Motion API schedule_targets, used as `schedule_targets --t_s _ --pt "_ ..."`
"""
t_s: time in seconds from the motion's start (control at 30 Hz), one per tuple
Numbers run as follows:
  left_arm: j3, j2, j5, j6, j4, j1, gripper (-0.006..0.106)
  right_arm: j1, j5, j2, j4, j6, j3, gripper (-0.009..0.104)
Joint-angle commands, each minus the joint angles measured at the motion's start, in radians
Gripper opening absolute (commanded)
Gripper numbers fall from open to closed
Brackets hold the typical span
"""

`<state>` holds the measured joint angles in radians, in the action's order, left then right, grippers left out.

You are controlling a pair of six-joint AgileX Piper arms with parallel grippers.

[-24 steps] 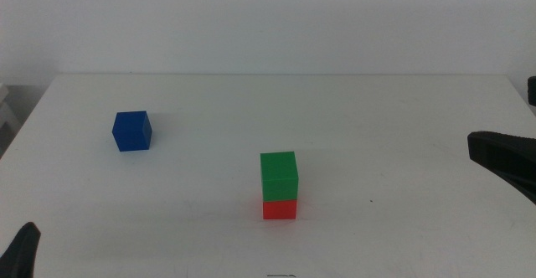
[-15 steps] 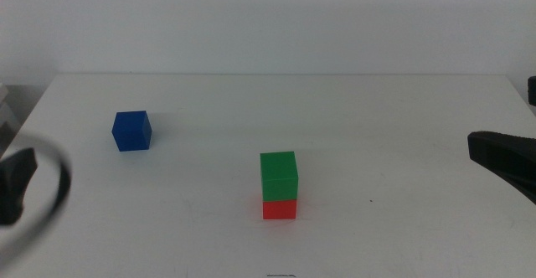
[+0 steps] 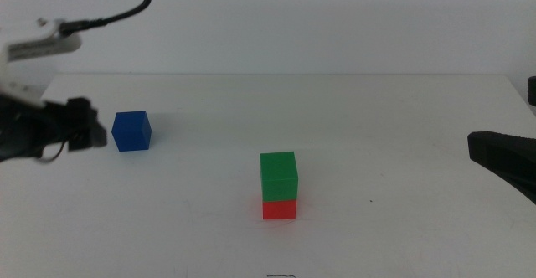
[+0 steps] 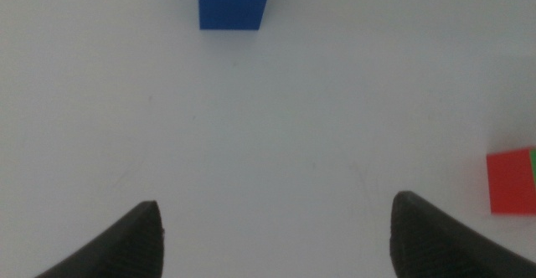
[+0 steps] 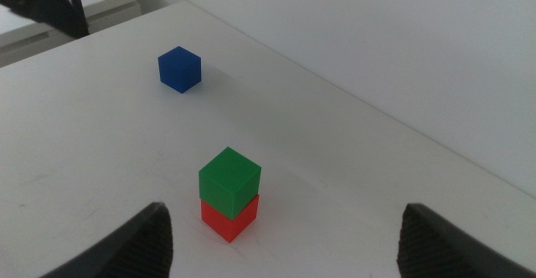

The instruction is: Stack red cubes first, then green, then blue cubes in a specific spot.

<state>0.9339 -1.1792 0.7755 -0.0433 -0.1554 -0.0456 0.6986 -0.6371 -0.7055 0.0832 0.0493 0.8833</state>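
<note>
White counter (image 3: 402,127) lies bare and wide around three small matte cubes, with plenty of free surface on every side. Green cube (image 3: 279,176) sits squarely on the red cube (image 3: 280,209) near the counter's front middle. Blue cube (image 3: 132,131) stands alone, well apart, toward the far left. Left gripper (image 3: 88,134) hangs high above the counter, short of the blue cube, not touching it, its dark fingers (image 4: 134,243) spread wide apart. Right gripper (image 3: 502,157) waits at the right edge, its fingers (image 5: 142,240) also wide apart. No writing shows anywhere
</note>
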Motion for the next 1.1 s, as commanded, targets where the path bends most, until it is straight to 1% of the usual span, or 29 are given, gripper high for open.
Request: schedule_targets --t_s 0.0,0.13,0.27,0.33,0.57,0.87,1.07 --pt "0.087 -0.043 -0.032 -0.015 -0.028 -0.002 0.091 -0.009 0.073 0.001 0.011 0.013 0.024 0.074" --pt "0.22 -0.171 0.033 -0.015 -0.006 -0.002 0.091 -0.009 0.073 0.001 0.011 0.013 0.024 0.074" --pt "0.348 -0.311 0.059 -0.006 0.037 -0.002 0.091 -0.009 0.073 0.001 0.011 0.013 0.024 0.074" --pt "0.399 -0.374 0.063 0.029 0.039 -0.002 0.091 -0.009 0.073 0.001 0.011 0.013 0.024 0.074" --pt "0.579 -0.574 0.106 0.024 0.071 -0.002 0.091 -0.009 0.073 0.001 0.011 0.013 0.024 0.074" --pt "0.683 -0.752 0.09 0.024 0.088 -0.001 0.091 -0.009 0.073 0.001 0.011 0.013 0.024 0.074" --pt "0.696 -0.831 0.007 0.023 0.086 -0.001 0.091 -0.009 0.073 0.001 0.011 0.013 0.024 0.074"
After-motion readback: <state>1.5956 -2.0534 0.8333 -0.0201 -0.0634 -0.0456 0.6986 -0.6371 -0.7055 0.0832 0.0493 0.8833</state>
